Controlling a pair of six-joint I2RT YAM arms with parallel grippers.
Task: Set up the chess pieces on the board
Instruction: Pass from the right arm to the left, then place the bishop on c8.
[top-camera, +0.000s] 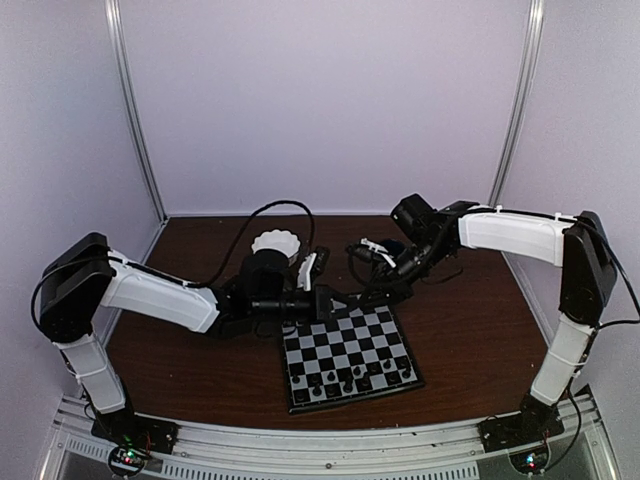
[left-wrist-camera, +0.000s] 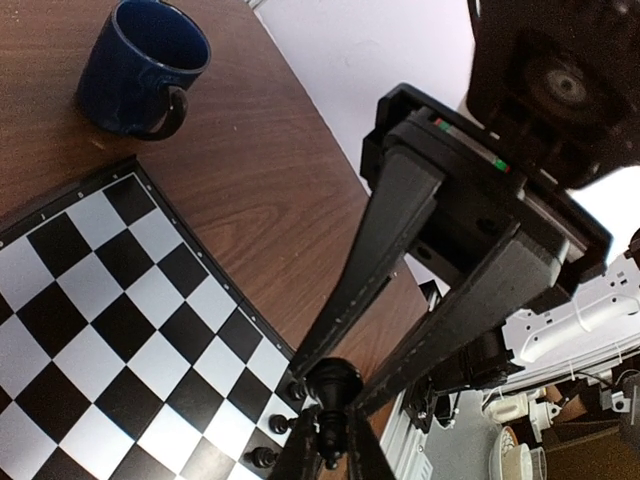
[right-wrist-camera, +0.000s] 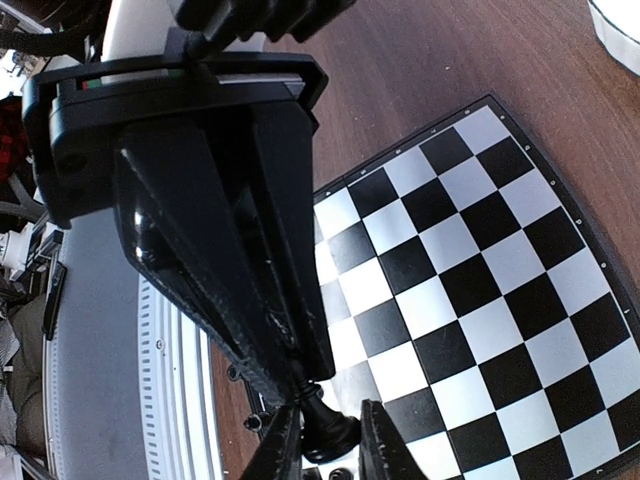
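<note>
The board (top-camera: 345, 350) lies flat at the table's middle front, black and white checks. Several small black chess pieces (top-camera: 347, 384) stand in its near rows. My left gripper (top-camera: 333, 300) hangs over the board's far left corner, and the left wrist view shows it (left-wrist-camera: 333, 405) shut on a black chess piece (left-wrist-camera: 335, 385). My right gripper (top-camera: 374, 291) hovers at the board's far edge. Seen from the right wrist, it (right-wrist-camera: 325, 432) is open around the base of the same black piece (right-wrist-camera: 327, 428). More pieces (left-wrist-camera: 281, 424) line the board's edge (left-wrist-camera: 215, 275).
A dark blue mug (left-wrist-camera: 145, 65) stands on the wood beyond the board's corner. A white scalloped bowl (top-camera: 277, 243) sits at the back, behind the left arm. Cables trail across the far table. The metal rail (top-camera: 330, 445) runs along the near edge.
</note>
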